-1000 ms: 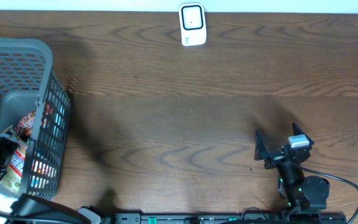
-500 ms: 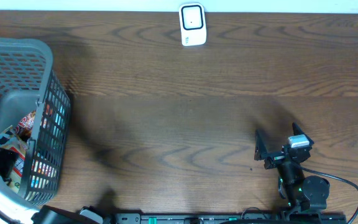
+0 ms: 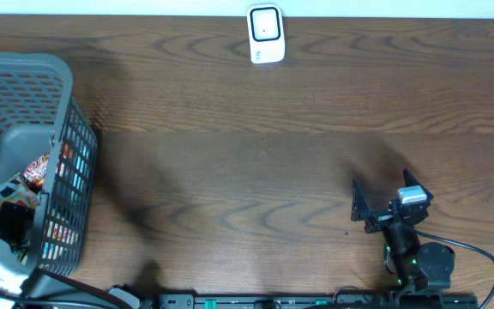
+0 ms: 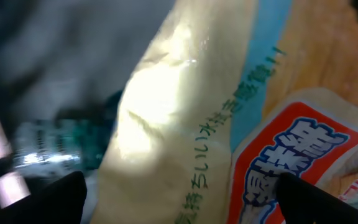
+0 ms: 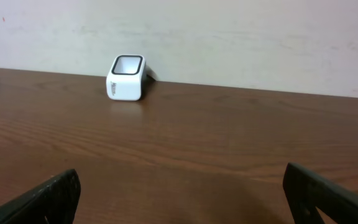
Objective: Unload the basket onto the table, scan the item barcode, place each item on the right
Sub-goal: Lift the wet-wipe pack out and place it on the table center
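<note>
Snack packet [image 4: 179, 106] sits inside the grey mesh basket [image 3: 69, 163] at the table's [image 3: 256, 154] left edge, lying on other packs. Left wrist view, close and blurry: cream-yellow crinkled wrapper, glossy with a bright glare patch, a line of green Japanese print along its length, and a light blue band on its right side. Just beside it at lower right is an orange part of the same packet with a pale-bordered red label carrying white characters outlined in blue. Something teal and shiny [image 4: 48, 155] lies to the left of it, too blurred to identify. No barcode can be made out on the visible face. Overhead shows only yellow, red and white bits of the packs [image 3: 14, 190] over the basket wall. Left gripper [image 4: 179, 202] is down in the basket, jaws spread wide, dark fingertips [image 4: 48, 199] in both lower corners of its view, the cream wrapper between them, nothing clamped. Right gripper [image 3: 382, 197] is low over the table near the right front, jaws wide apart, empty, facing the white scanner [image 5: 127, 77], which stands at the table's far edge [image 3: 265, 33], well apart from the basket.
</note>
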